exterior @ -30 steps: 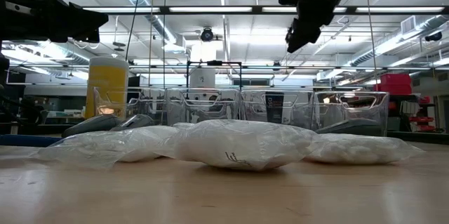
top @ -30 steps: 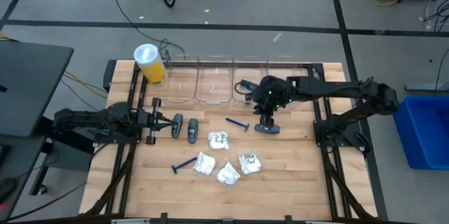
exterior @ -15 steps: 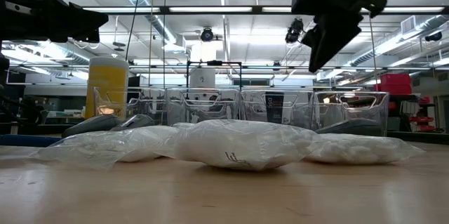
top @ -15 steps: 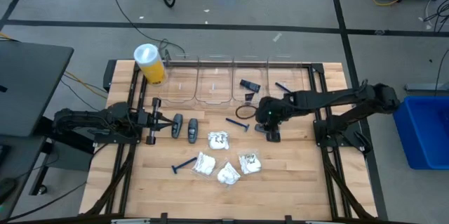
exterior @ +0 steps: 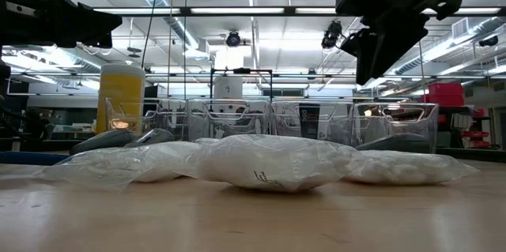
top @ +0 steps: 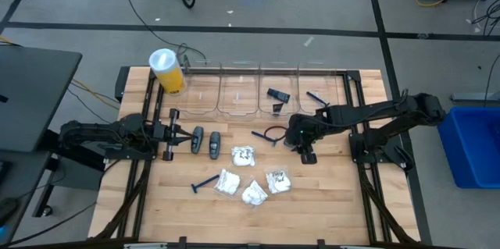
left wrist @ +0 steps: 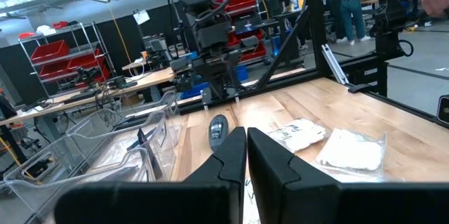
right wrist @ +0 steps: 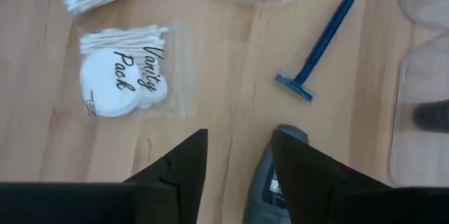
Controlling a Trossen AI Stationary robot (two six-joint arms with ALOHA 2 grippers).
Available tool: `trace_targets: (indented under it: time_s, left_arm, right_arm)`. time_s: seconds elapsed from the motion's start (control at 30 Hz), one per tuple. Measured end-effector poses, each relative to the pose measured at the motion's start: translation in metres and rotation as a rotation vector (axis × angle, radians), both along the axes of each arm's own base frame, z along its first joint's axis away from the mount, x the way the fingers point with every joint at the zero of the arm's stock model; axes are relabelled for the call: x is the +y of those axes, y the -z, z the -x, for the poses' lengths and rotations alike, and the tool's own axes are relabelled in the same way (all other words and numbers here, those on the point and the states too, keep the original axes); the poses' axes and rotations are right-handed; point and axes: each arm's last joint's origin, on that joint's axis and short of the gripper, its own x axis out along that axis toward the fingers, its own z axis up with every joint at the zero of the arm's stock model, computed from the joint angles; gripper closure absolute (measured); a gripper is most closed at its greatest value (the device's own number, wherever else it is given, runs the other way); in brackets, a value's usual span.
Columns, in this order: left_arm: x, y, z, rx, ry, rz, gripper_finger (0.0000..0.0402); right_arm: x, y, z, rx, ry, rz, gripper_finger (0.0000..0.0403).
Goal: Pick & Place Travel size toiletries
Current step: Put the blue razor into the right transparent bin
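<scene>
My right gripper (top: pixel 301 144) (right wrist: pixel 240 134) hangs open above the table, pointing down, its fingers either side of a dark grey oval piece (right wrist: pixel 279 175) without touching it. A blue razor (right wrist: pixel 317 47) (top: pixel 264 136) and white packets (right wrist: pixel 123 76) (top: pixel 243 155) lie flat just past it. Two more dark grey pieces (top: pixel 198 140) (top: pixel 214 144) lie in front of my left gripper (top: pixel 186 137) (left wrist: pixel 245 134), which waits shut at the table's left. A second razor (top: pixel 205 182) lies near the front. One dark piece (top: pixel 275 94) and a razor (top: pixel 316 98) lie in the clear bins.
Several clear bins (top: pixel 238 93) stand in a row along the far edge. A tall yellow cylinder with a white lid (top: pixel 166 71) stands at the far left corner. More packets (top: pixel 227 182) (top: pixel 254 193) (top: pixel 277 180) lie toward the near edge.
My right gripper has drawn back from over the clear bins toward the near edge and now points down over the grey oval piece on the table. The dark piece and a razor in the bins have come into view behind it.
</scene>
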Motion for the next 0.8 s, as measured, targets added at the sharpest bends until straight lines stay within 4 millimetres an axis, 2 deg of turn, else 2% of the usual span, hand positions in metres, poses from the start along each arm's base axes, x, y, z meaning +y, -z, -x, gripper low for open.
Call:
trace_targets:
  time_s: [0.27,0.53,0.8]
  left_arm:
    - [0.0,0.0,0.0,0.0,0.0,0.0,0.0378]
    - [0.0,0.0,0.0,0.0,0.0,0.0,0.0377]
    - [0.0,0.0,0.0,0.0,0.0,0.0,0.0378]
  right_arm:
    - [0.002,-0.003,-0.005,-0.064,0.003,-0.008,0.0181]
    - [0.002,-0.003,-0.006,-0.068,0.026,-0.021,0.0155]
    - [-0.001,0.017,0.003,-0.002,0.102,0.042,0.0136]
